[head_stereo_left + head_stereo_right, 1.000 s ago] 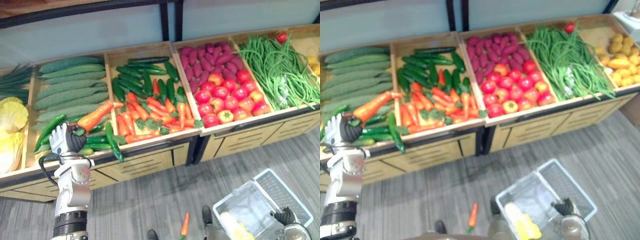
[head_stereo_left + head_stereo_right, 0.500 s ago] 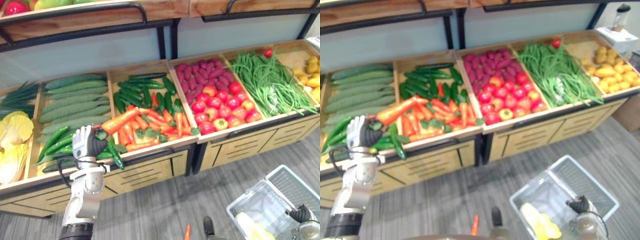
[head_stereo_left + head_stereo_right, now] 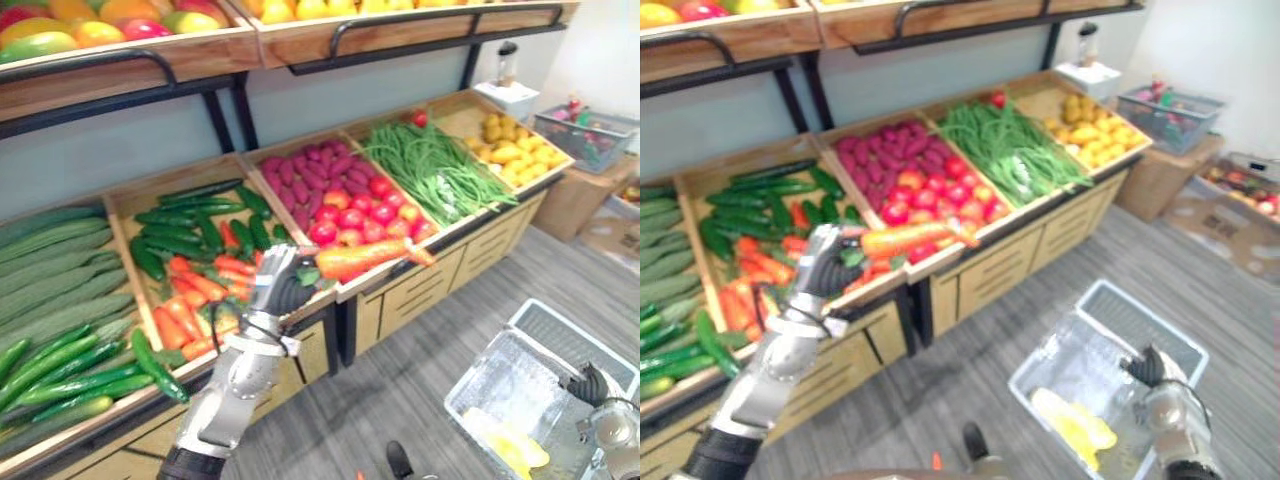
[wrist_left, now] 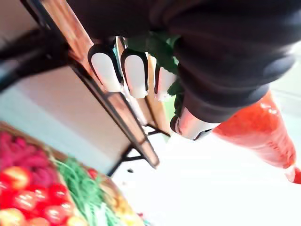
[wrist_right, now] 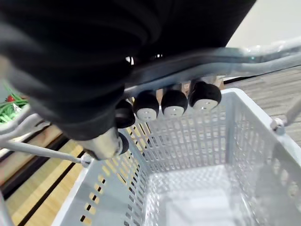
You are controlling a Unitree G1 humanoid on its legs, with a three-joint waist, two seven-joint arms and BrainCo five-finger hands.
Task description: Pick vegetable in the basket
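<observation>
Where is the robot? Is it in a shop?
Probably the vegetable section of a grocery shop, or a mock one. Sloping wooden bins hold tomatoes and green beans, fruit sits on a shelf above, the left hand holds a carrot and the right hand carries a grey shopping basket.

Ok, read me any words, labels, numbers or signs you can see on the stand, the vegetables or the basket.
No text can be read.
The wooden stand, the carrot in the left hand and the grey basket show no print.
If the cardboard box carries any print, it is too small to tell.
</observation>
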